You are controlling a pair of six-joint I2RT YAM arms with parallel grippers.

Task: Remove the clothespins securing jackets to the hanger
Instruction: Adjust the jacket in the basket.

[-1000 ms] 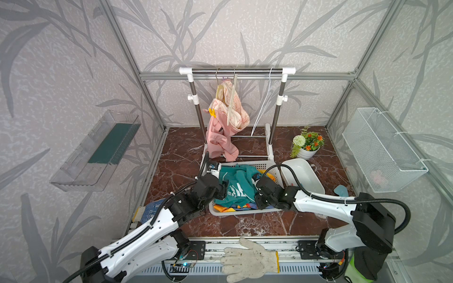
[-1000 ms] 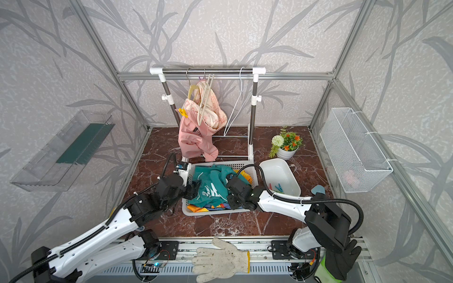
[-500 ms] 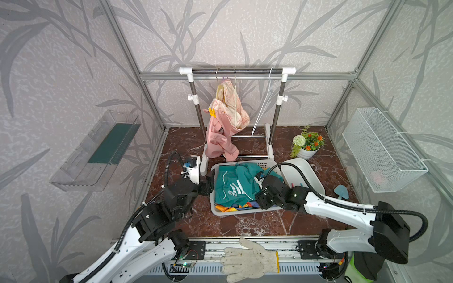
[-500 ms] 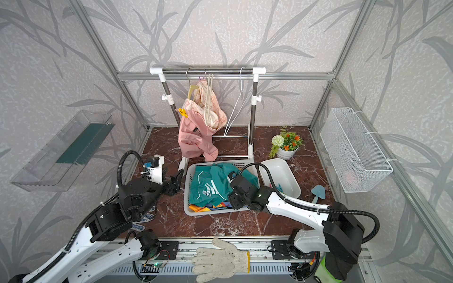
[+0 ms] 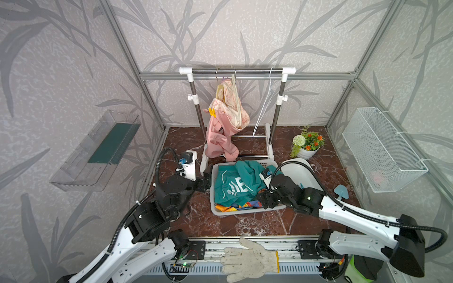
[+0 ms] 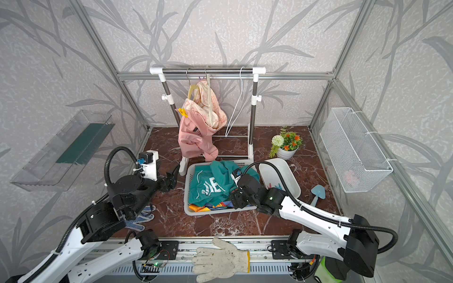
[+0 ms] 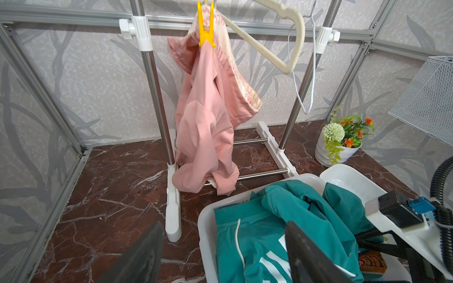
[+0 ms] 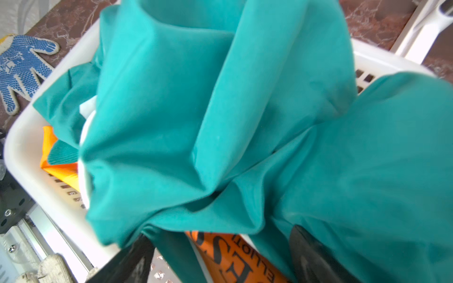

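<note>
Light is bright and even in both top views — soft shadows only, faint under the rack, and frame posts stay straight toward the edges. The left wrist view is sharp; the dark fingers nearest the lens are soft. The right wrist view is blurred — teal cloth just ahead of the pincer smears.
</note>
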